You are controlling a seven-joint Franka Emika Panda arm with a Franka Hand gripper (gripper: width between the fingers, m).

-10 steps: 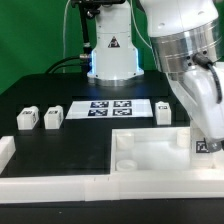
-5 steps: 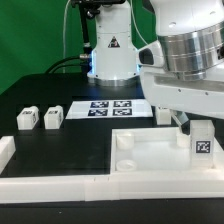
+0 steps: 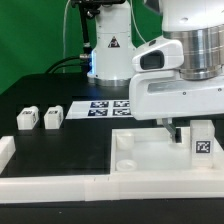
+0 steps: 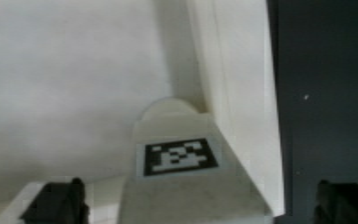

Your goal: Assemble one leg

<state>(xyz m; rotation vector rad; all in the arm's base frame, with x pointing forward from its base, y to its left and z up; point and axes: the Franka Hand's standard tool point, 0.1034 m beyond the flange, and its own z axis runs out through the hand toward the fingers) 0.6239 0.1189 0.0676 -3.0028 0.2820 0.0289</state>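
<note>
One leg point(image 3: 203, 142), a small white block with a black-and-white tag facing out, stands upright on the right side of the large white tray-like piece point(image 3: 150, 160). My gripper point(image 3: 192, 131) hangs over it, open. One dark finger point(image 3: 179, 133) shows just to the exterior view's left of the leg. In the wrist view the leg point(image 4: 181, 150) lies between the two fingers point(image 4: 55, 203), with a gap on each side. Two more legs point(image 3: 27, 119) point(image 3: 52, 117) lie on the black table at the left.
The marker board point(image 3: 105, 106) lies in the middle of the table behind the tray-like piece. A white L-shaped wall point(image 3: 40, 185) runs along the front and left edge. The robot base point(image 3: 112, 55) stands at the back.
My gripper was tilted and closed round the leg. It has swung upright, opened and shifted toward the exterior view's left. The leg now stands free on the tray-like piece.
</note>
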